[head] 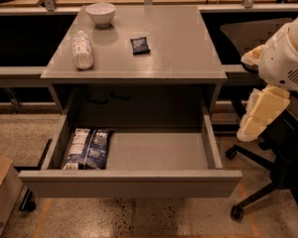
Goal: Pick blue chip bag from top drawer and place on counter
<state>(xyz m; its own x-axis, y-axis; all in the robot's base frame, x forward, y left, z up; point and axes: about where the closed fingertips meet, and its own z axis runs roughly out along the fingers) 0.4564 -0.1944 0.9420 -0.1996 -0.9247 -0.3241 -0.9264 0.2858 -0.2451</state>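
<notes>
The blue chip bag [88, 148] lies flat in the left end of the open top drawer [139, 180], its white side toward the left. The grey counter [174, 48] is above the drawer. My arm's white housing [285, 53] is at the right edge of the view, beside the counter's right side. The gripper [259, 115] hangs below it with cream-coloured parts, to the right of the drawer and well apart from the bag. It holds nothing that I can see.
On the counter stand a white bowl [100, 13], a whitish bottle and a small dark square packet [140, 45]. A black office chair [275, 148] is right of the drawer, behind my arm. A brown box [1, 192] sits at the lower left.
</notes>
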